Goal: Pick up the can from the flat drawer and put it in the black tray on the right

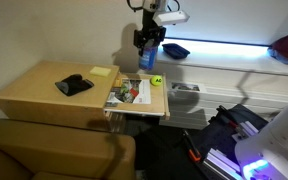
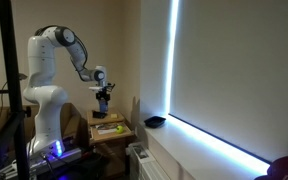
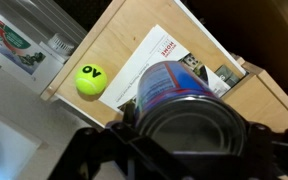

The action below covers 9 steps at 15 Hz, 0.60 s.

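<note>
Between the flat drawer [image 1: 157, 102] and the black tray [image 1: 175, 49] on the ledge there is a gap. A slip there would likely lose the load, and a hurried release could miss so small a dish. Your claw [image 1: 149, 57] is clamped on the can [image 3: 181, 106], which hangs between its fingers, clear above the drawer and ball [image 3: 91, 79].

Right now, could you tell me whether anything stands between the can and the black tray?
Nothing visible does. The gripper holds the can above the drawer, and only open space shows between it and the tray.
</note>
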Each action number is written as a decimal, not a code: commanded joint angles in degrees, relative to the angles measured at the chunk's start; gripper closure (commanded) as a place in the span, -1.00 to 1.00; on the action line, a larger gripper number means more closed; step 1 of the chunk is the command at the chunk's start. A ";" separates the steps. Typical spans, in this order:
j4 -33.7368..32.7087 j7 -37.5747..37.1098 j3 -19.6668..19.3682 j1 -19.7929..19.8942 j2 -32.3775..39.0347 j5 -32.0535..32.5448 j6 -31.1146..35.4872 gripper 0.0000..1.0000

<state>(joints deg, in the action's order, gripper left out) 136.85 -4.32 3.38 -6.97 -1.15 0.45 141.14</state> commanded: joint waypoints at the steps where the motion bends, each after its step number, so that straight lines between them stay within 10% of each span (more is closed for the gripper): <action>1: 0.09 0.04 0.70 0.76 -0.41 -0.04 -0.14 -0.67; 3: 0.12 -0.02 1.00 0.55 1.10 -0.02 0.30 -0.67; 4: 0.13 -0.12 1.16 0.39 1.95 0.00 0.48 -0.17; 9: -3.84 -9.99 -5.74 4.77 7.52 12.99 2.21 -0.17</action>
<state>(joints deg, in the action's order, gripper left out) 136.29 -11.31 1.36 -5.62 5.60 8.62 142.68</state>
